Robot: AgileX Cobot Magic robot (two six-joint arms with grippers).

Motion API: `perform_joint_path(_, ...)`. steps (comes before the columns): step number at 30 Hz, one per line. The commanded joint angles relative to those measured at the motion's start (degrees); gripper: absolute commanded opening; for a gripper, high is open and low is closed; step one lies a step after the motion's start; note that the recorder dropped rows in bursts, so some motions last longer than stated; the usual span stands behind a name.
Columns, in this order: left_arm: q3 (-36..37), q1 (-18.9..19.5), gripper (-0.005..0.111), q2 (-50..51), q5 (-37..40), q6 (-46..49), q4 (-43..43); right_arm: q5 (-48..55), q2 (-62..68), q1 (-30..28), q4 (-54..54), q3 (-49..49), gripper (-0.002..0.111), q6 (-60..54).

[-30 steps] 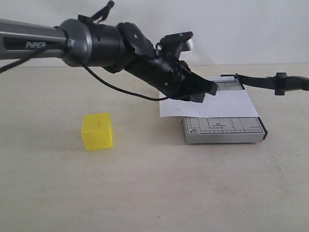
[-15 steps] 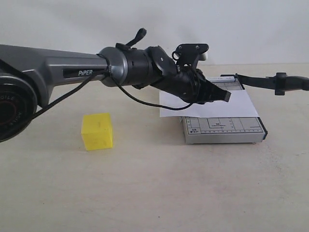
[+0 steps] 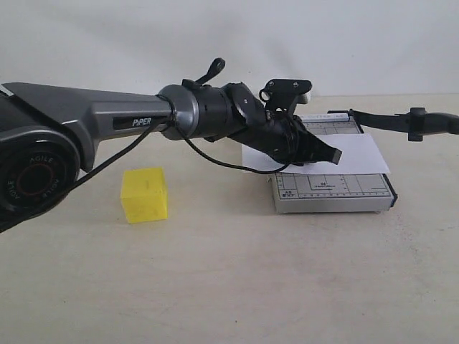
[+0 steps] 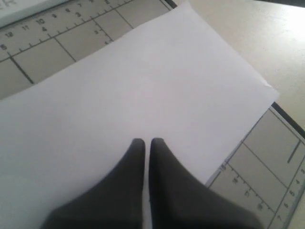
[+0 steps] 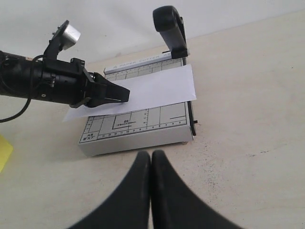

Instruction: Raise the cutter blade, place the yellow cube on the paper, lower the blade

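Note:
The grey trimmer [image 3: 333, 195] lies right of centre with the white paper [image 3: 362, 154] across it. The cutter blade [image 3: 401, 120] stands raised, and its thick handle [image 5: 169, 24] rises at the trimmer's far corner. My left gripper [image 3: 333, 154] is shut and empty. It reaches across low over the paper [image 4: 143, 81], with its tips [image 4: 144, 141] at the sheet's surface. The yellow cube [image 3: 144, 194] sits on the table to the left, apart from both grippers. My right gripper [image 5: 151, 153] is shut and empty, hovering over bare table in front of the trimmer [image 5: 138, 131].
The left arm's long grey body [image 3: 107, 122] and its cable span the space above the cube and the trimmer's left side. A white wall runs behind the beige table [image 3: 229, 287].
The left arm has stretched further right and dropped slightly, bringing its shut tips over the paper. The paper has shifted a little to the right. Cube and blade have not moved.

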Motion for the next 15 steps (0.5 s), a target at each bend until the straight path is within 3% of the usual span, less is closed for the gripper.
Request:
perform_joint_path(1, -2.2, -0.6, 0.004, 2.6, 3.6, 0.2, 0.2, -0.1, -0.1, 0.1, 0.1, 0.3, 0.0, 0.1)
perform_joint_path(15, -8.6, -1.4, 0.004, 5.2, 7.2, -0.5, -1.6, -0.1, -0.1, 0.1, 0.0, 0.3, 0.0, 0.4)
